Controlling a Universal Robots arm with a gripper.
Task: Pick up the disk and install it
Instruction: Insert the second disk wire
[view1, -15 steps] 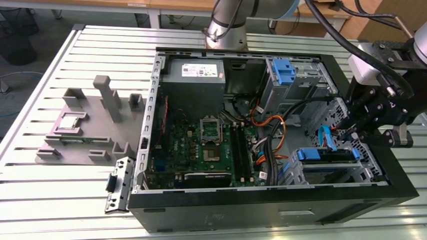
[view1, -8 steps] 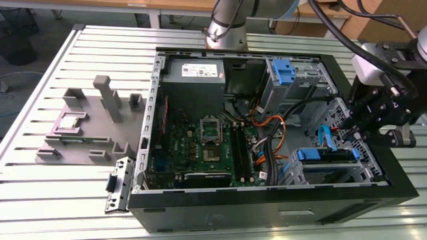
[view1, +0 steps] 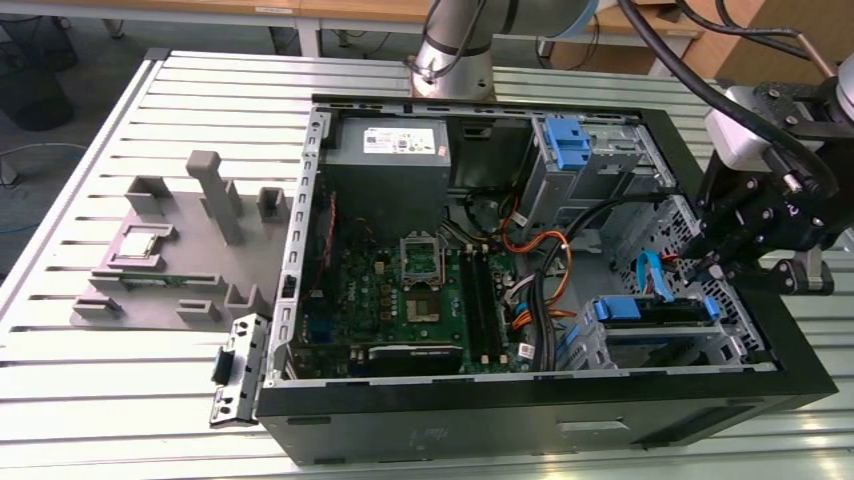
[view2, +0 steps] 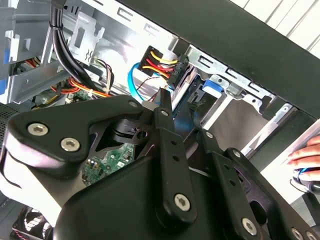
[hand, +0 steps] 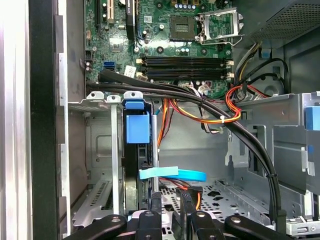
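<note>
Here, in the exterior view, the arm's black claw hangs over the open computer case on the slatted metal worktop, at the exterior view's right, just above the disk seated upright in its drive cage. In the second wrist view the claw's fingers stand close together with only a narrow gap, empty, pointing at a cable connector. In the first wrist view the disk's blue tab sits in the cage beside the motherboard, a light-blue cable crossing below it.
</note>
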